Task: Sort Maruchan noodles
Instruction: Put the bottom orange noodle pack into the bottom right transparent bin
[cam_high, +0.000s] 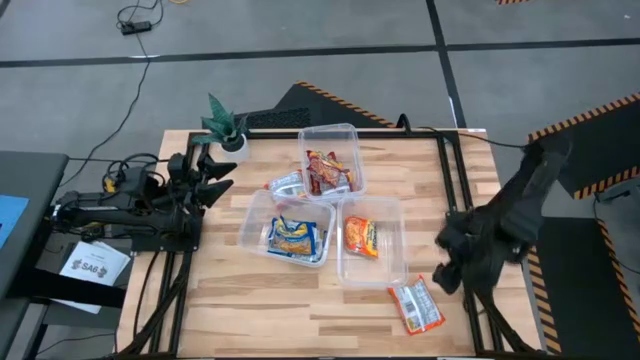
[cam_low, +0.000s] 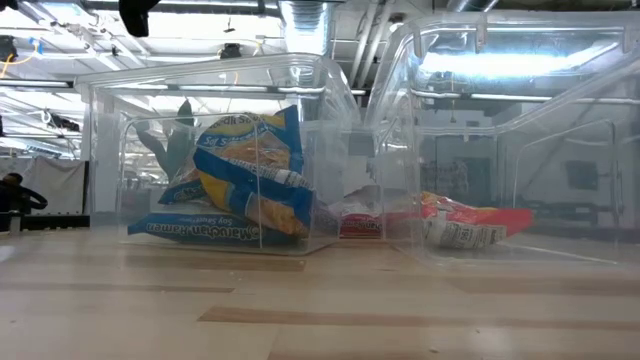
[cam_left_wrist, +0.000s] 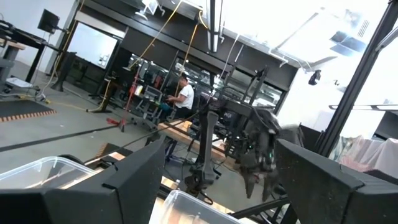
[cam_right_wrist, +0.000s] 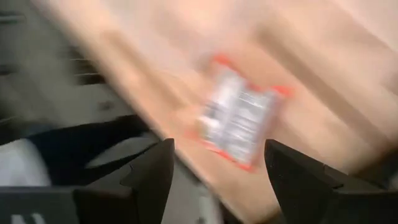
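Note:
Three clear bins stand mid-table. The far bin (cam_high: 345, 135) holds red noodle packets (cam_high: 328, 172). The left bin (cam_high: 250, 215) holds blue-yellow packets (cam_high: 293, 238) (cam_low: 240, 180), and the right bin (cam_high: 395, 215) holds an orange packet (cam_high: 361, 236) (cam_low: 462, 225). One blue-white packet (cam_high: 286, 185) lies on the table between the bins. A red-and-white packet (cam_high: 416, 305) (cam_right_wrist: 239, 121) lies flat near the table's near edge. My right gripper (cam_high: 442, 258) (cam_right_wrist: 217, 174) is open, above the table just beyond that packet. My left gripper (cam_high: 222, 175) (cam_left_wrist: 217, 186) waits open at the table's left side.
A small potted plant (cam_high: 225, 125) stands at the far left corner of the table. Cables and a labelled box (cam_high: 95, 262) lie off the left edge. Bare wood (cam_high: 280, 310) lies along the near edge. People show in the room beyond (cam_left_wrist: 183, 93).

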